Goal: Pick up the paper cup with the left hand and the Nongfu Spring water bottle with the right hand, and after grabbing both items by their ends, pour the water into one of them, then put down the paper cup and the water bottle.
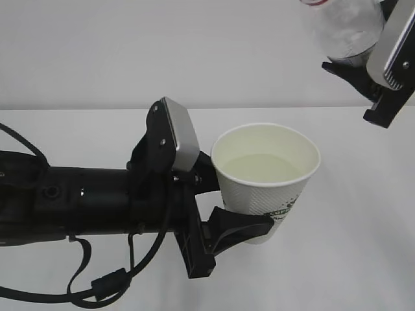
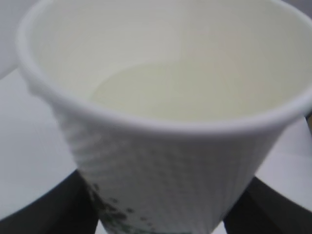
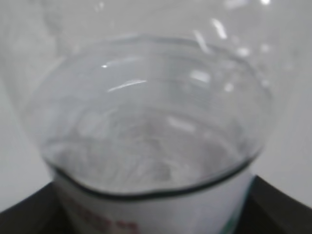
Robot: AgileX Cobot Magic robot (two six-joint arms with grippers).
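Note:
The white paper cup (image 1: 266,178) is held upright above the table, and clear water (image 1: 262,168) fills its lower part. My left gripper (image 1: 230,207) is shut on the cup's lower body, one black finger on each side. The cup (image 2: 165,117) fills the left wrist view, the water (image 2: 190,92) showing inside, with black fingers (image 2: 44,214) at both bottom corners. The clear Nongfu Spring water bottle (image 1: 343,26) hangs at the top right, partly cut off by the frame. My right gripper (image 1: 373,71) is shut on it. Up close, the bottle (image 3: 151,122) shows its white label edge.
The white table (image 1: 363,246) spreads under both arms, with a plain white wall behind. Black cables (image 1: 97,285) trail from the left arm at the bottom left.

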